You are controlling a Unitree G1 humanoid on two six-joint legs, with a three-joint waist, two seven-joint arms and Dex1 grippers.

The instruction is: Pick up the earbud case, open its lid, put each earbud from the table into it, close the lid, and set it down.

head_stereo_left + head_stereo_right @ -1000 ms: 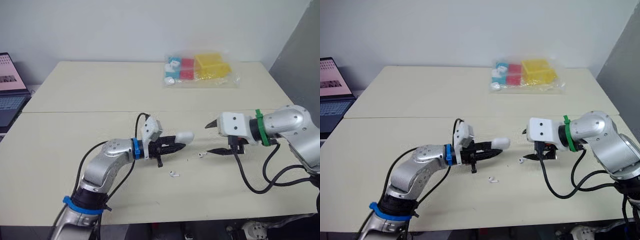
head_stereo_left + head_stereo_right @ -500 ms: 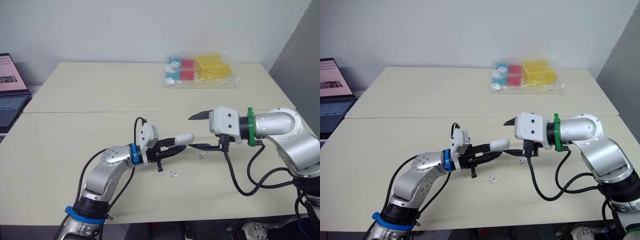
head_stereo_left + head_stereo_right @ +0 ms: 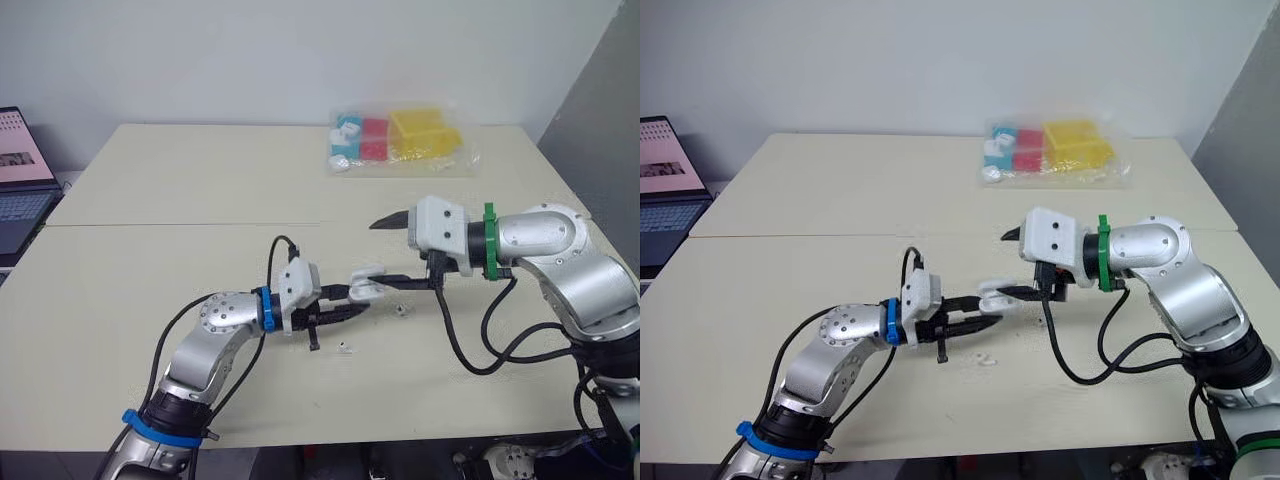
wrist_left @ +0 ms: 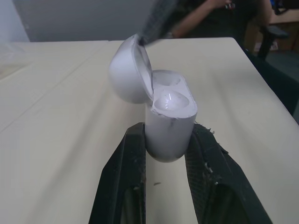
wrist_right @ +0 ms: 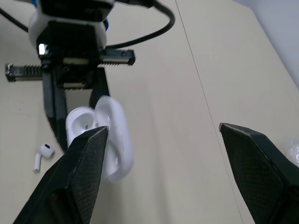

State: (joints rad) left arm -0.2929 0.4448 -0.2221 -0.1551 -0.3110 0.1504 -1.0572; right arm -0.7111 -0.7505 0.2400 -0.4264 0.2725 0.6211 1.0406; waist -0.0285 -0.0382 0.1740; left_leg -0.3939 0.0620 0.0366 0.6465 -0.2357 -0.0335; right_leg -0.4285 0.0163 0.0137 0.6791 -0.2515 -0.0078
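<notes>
The table [image 3: 200,180] is pale cream and matte, made of two flat tops joined along a straight seam. A laptop [image 3: 20,170] sits open at the far left; its screen is too small to read. At the far side lies a crinkled clear plastic bag [image 3: 400,140] of cyan, red and yellow blocks. Near the middle, the left gripper [image 3: 350,300] clamps its ribbed black fingers [image 4: 133,158] on the base of the earbud case [image 4: 170,121], held between the two arms. The case is glossy white and rounded, its lid [image 4: 128,74] swung back to show two smooth hollow sockets. The right gripper [image 3: 378,254] is spread wide, one pointed finger [image 5: 88,172] touching the lid. Two white stemmed earbuds lie on the table, one [image 3: 400,309] just right of the case, the other [image 3: 345,348] nearer.
</notes>
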